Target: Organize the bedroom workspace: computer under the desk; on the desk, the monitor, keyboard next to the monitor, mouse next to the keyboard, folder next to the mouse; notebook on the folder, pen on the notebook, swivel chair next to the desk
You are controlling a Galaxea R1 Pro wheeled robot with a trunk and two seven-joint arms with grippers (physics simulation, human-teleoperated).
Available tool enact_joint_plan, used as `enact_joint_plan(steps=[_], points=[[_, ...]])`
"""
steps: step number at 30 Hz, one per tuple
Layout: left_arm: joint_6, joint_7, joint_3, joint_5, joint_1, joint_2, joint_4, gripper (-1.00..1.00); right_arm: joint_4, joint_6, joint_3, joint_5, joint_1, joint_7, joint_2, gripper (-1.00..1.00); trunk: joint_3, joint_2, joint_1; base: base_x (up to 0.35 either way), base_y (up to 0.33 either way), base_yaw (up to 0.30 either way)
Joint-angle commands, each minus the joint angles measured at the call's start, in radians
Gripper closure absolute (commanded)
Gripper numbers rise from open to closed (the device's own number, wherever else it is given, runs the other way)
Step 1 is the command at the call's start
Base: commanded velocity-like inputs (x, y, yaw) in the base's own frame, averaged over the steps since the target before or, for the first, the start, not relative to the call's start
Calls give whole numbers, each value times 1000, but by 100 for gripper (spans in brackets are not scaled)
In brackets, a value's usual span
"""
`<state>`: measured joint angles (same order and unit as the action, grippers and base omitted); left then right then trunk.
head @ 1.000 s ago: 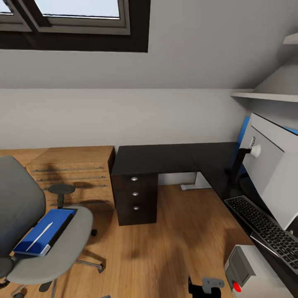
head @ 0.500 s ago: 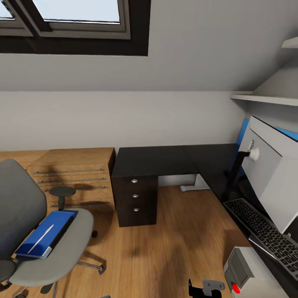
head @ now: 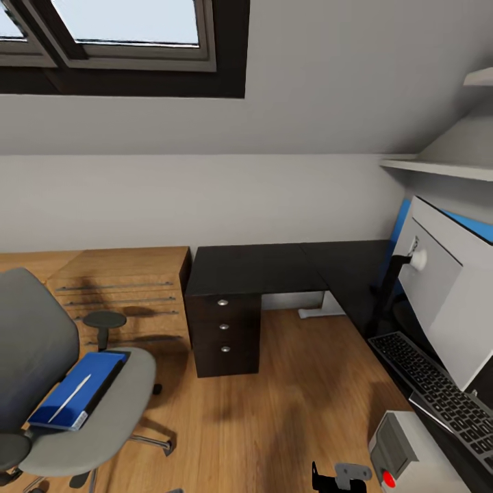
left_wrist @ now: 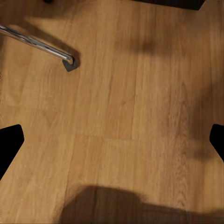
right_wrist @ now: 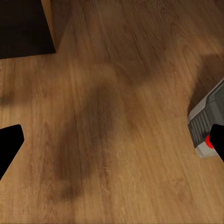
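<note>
Writing: none legible.
Left gripper [left_wrist: 112, 140]: fingers spread wide, holding nothing, pointing down at wood floor [left_wrist: 140, 93]; chrome chair leg [left_wrist: 37, 44] ahead.
Right gripper [right_wrist: 112, 140]: spread wide, holding nothing, above floor; computer [right_wrist: 205, 121] just beside one fingertip.
Folder [head: 75, 394]: on swivel chair [head: 103, 424] seat.
Keyboard [head: 438, 394], monitor [head: 445, 281]: on desk [head: 274, 267].

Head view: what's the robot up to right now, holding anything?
Nothing is in hand. Both grippers hang open over bare wood floor, the left gripper near a chrome leg of the swivel chair, the right gripper beside the computer. The blue folder lies on the chair seat with a thin white stick on top, not yet on the desk. The monitor and keyboard sit on the desk's right wing.
</note>
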<state>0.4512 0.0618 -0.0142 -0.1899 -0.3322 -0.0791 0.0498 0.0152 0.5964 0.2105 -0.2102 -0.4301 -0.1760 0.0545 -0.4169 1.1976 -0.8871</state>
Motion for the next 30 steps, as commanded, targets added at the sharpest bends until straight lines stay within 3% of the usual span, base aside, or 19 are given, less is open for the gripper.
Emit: enact_joint_plan(steps=[1,23,30], points=[[3,3,-2,-3,-1,0,-1,-100,2,3,6,-11,-1,-7,0,-100,2,-7,4,0,0,0],[3,3,-1,-3,-1,-1,-1,-100,-7,10,9,-5,-1,-7,1,-100,71,-161,88,0,0,0],[3,1,-1,-3,0,11,-1,-100,-1,6,9,-7,-1,-8,-1,-100,93,-210,115,0,0,0]])
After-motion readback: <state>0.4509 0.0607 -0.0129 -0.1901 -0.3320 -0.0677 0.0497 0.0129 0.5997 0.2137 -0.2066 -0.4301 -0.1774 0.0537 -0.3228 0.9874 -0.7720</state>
